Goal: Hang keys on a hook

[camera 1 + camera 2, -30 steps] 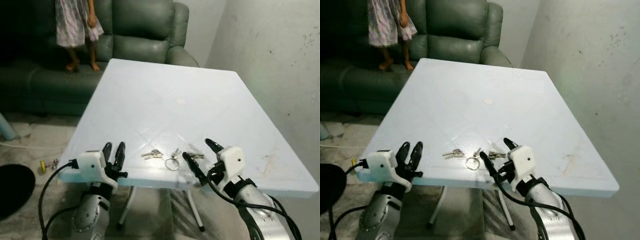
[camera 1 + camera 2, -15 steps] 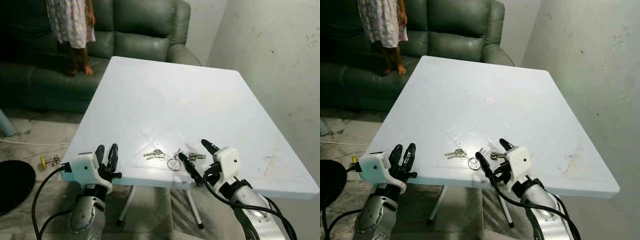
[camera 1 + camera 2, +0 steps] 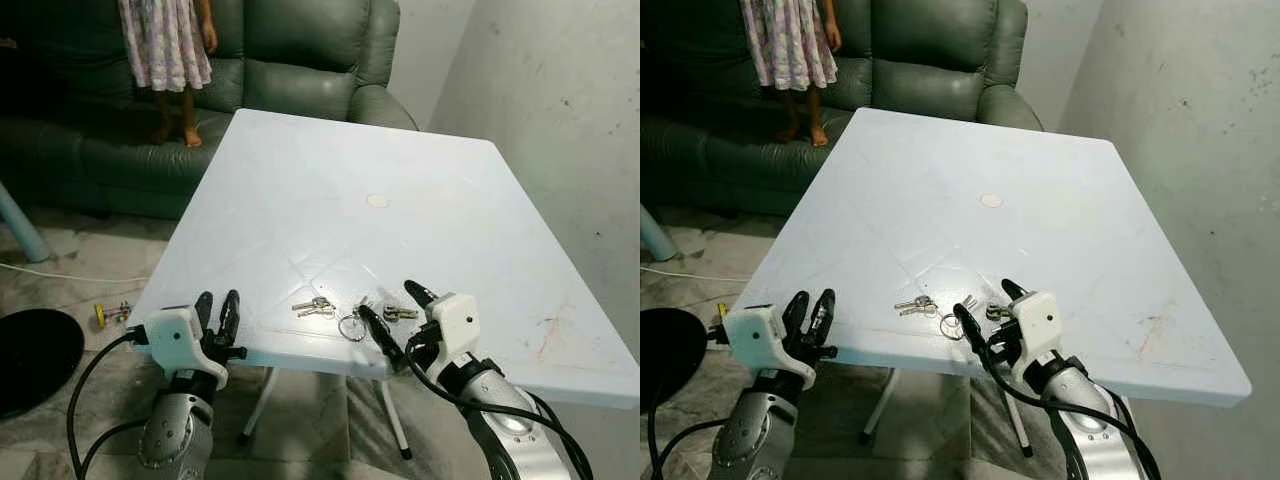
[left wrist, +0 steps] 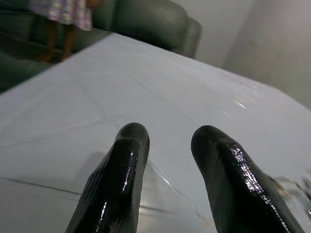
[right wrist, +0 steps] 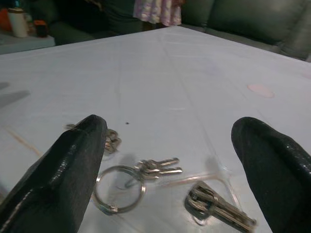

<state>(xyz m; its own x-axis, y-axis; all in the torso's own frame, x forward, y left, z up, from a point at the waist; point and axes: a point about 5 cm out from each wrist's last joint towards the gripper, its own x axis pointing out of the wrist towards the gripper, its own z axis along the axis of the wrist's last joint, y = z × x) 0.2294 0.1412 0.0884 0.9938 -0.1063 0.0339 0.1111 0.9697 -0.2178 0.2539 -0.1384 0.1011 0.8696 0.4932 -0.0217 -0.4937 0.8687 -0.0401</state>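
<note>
A bunch of silver keys lies near the front edge of the white table (image 3: 330, 180): a key ring (image 3: 350, 326) in the middle, a small cluster (image 3: 313, 307) to its left and another cluster (image 3: 398, 313) to its right. My right gripper (image 3: 397, 318) is open just above the table edge, with one finger on either side of the ring and the right cluster. In the right wrist view the ring (image 5: 119, 187) and keys (image 5: 221, 206) lie between the two black fingers. My left gripper (image 3: 218, 312) is open and holds nothing, at the table's front left corner.
A dark green sofa (image 3: 300, 60) stands behind the table, and a person in a patterned dress (image 3: 165, 45) stands on it. A grey wall (image 3: 560, 100) runs close along the right. On the floor at left lie a black round object (image 3: 30, 355) and a cable.
The whole picture has shifted as the camera moved. Both grippers keep about the same place relative to the keys. The person on the sofa has shifted their feet.
</note>
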